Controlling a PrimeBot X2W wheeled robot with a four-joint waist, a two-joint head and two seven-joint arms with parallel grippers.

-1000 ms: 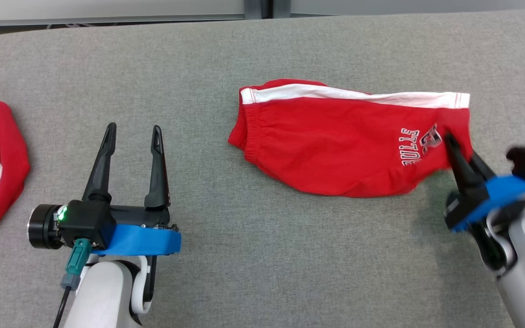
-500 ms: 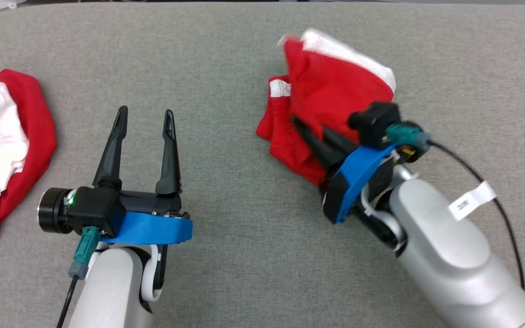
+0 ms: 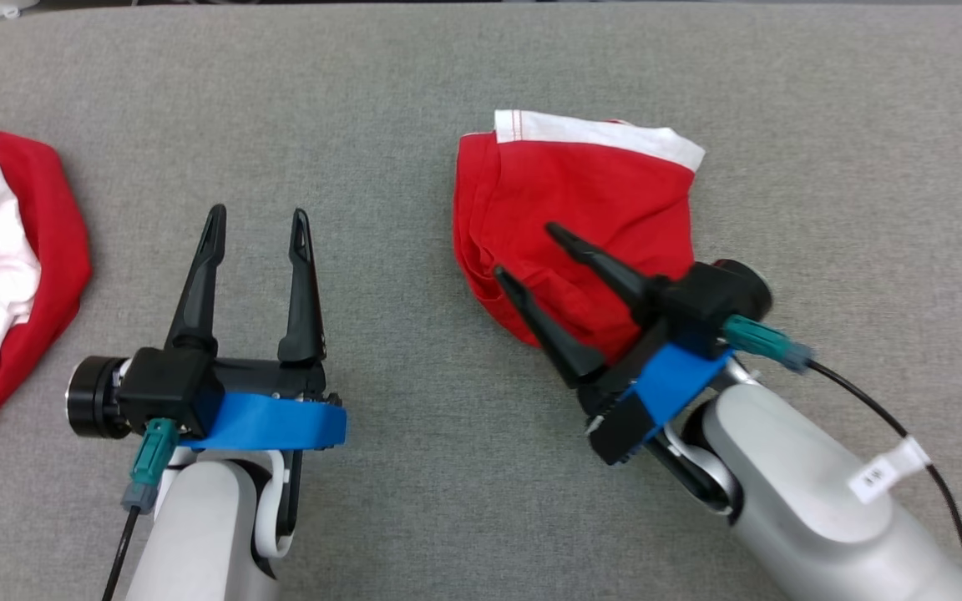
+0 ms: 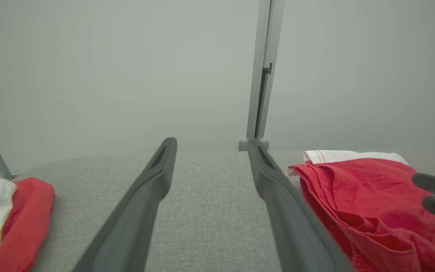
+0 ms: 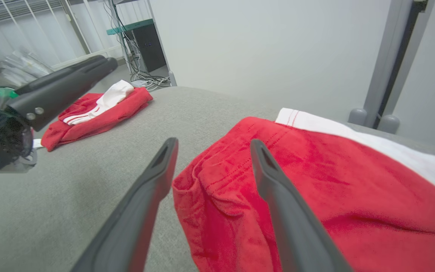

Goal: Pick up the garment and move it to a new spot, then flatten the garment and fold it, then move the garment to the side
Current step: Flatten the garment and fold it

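Right hand [image 3: 524, 249] splayed above garment [image 3: 581, 184]; second garment [image 3: 47, 242] well apart.

Grey woven fabric tabletop [image 3: 414, 100] spread across my head view, crumpled red-and-white cloth bundle [image 3: 5, 275] lying at its far left edge, grey metal upright post [image 4: 262, 75] behind the table, pale blank wall [image 4: 108, 75], and past the table's corner I see a black cabinet with a teal top [image 5: 147, 45] and tangled floor cables [image 5: 145, 80]

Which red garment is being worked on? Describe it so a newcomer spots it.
On the grey table, look right of centre, by the right tool. The folded red shorts lie there, white band along the far edge; the other red garment sits bunched at the left edge.
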